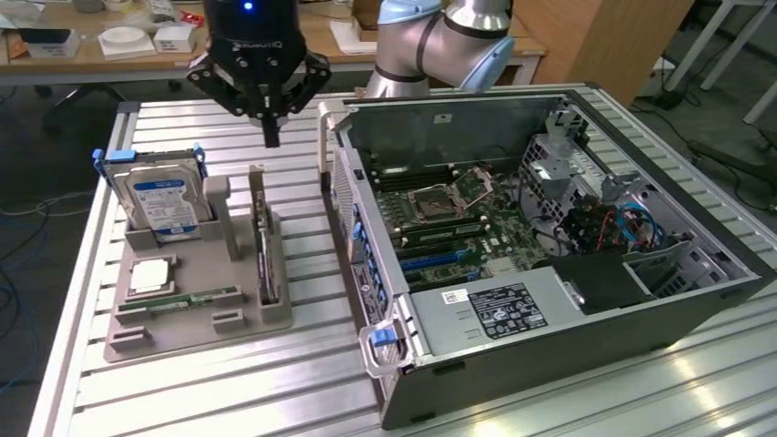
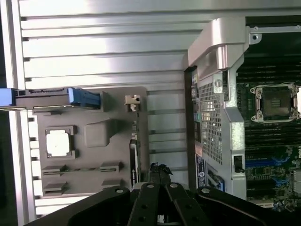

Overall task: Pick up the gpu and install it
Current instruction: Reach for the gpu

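Open computer case (image 1: 522, 237): I log it on the table (image 1: 243, 382), on the exterior view's right. Grey holder (image 1: 195, 319): beside the case, toward the table's opposite edge. The gpu (image 1: 265, 264) stands on edge in the slot nearest the case. Hard drive (image 1: 164, 205): upright at the holder's far corner. Tool (image 1: 271, 137): fingers pressed together, empty, hanging above the gpu without touching it.

Slatted aluminium table (image 1: 218, 401) in the exterior view, ribs running across. Grey tray (image 1: 225, 266) sits flat on it, at about nine o'clock from the case (image 1: 547, 355), bare slats between them. Case lies on its side, open, apparently flush on the slats.
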`<state>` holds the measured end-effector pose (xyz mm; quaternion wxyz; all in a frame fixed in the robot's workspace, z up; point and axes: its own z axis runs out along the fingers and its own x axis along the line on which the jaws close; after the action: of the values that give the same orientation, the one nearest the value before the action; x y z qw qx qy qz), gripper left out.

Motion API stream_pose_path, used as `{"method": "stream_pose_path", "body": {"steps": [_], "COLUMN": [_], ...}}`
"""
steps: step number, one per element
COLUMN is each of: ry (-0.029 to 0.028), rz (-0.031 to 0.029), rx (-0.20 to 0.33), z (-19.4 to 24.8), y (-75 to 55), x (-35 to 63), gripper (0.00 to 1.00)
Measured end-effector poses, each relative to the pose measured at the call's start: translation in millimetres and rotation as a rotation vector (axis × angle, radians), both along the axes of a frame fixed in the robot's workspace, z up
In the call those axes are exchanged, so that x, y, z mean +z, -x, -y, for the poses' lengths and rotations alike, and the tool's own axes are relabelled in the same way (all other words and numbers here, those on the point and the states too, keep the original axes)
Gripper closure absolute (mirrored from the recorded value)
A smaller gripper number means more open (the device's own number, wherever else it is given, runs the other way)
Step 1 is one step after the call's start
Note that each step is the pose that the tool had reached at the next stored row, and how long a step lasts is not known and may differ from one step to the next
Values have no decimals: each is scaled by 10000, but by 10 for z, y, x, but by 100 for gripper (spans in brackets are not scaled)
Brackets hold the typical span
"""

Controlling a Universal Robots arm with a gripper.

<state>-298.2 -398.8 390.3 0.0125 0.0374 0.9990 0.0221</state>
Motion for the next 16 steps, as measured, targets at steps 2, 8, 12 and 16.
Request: {"method": "stream_pose_path", "body": {"steps": [2, 8, 12, 16], "ry": [0, 0, 0, 0], "rz": [0, -1, 0, 1], "rx": [-2, -1, 0, -1], "z": [0, 0, 0, 0], "y": [84, 313, 444, 517], "x": [-3, -11, -17, -21], "gripper": [90, 90, 90, 90]}}
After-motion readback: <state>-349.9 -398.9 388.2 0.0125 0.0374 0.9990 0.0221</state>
